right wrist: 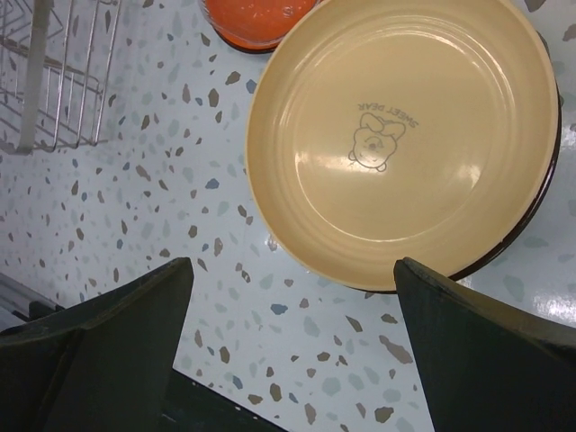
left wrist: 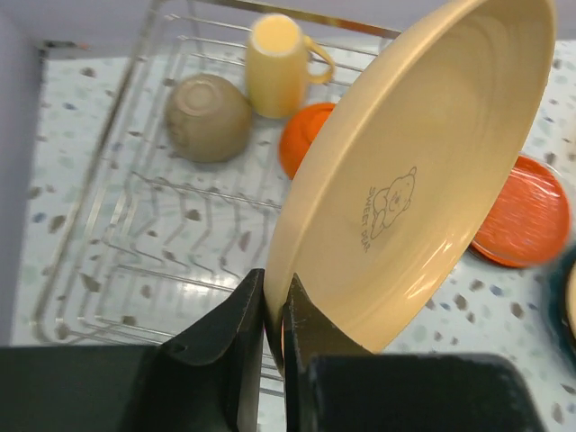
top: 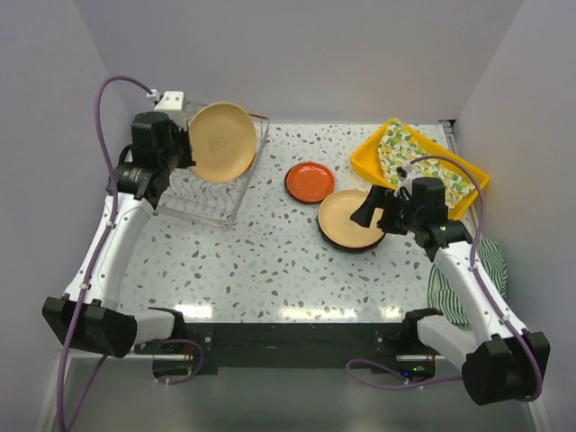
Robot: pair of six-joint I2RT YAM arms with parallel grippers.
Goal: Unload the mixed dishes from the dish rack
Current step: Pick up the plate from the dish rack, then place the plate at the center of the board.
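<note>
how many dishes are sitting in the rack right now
3: a cream mug at the far end, an upturned tan bowl beside it, an orange bowl partly behind the held plate, which may hide more.

I read "SWEET BEAR" in small grey capitals beside a little bear drawing on the tilted tan-yellow plate (left wrist: 423, 180). The same words, upside down to my right wrist camera, sat by a bear on the cream-faced plate (right wrist: 396, 135) lying on the worktop (right wrist: 135, 225). Nothing else was legible.
</note>
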